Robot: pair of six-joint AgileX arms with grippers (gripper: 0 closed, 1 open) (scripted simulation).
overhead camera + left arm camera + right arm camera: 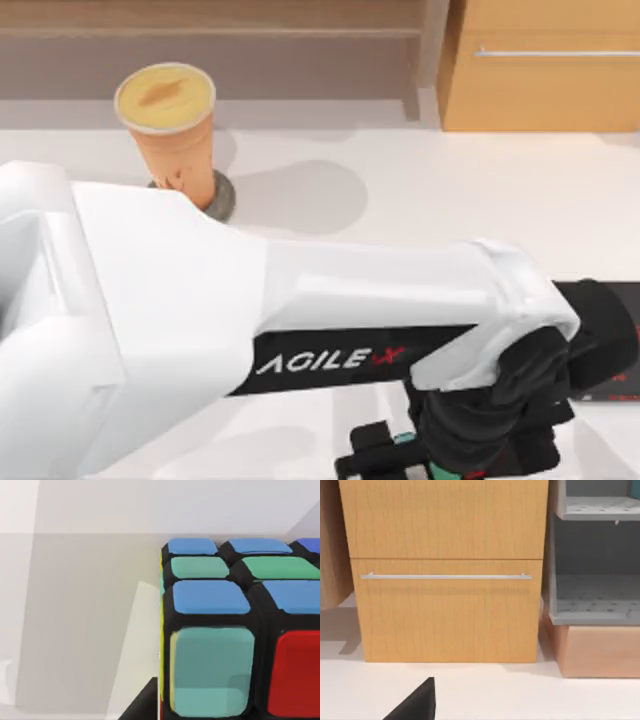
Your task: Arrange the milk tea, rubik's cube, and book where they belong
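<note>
The left arm lies across most of the table, blocking passage through the middle and near side. Behind it, bare tabletop runs from the milk tea on its dark coaster rightward to the wooden drawer cabinet, which walls off the far right. A black book occupies the right edge.

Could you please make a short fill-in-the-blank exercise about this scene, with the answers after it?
1. The milk tea stands on a small round ____ at the table's far left.
2. The lid of the cup is pale ____.
3. The wooden drawer has a long ____ handle.
4. The left wrist camera looks closely at the rubik's ____.

Answers: coaster; yellow; metal; cube
</note>
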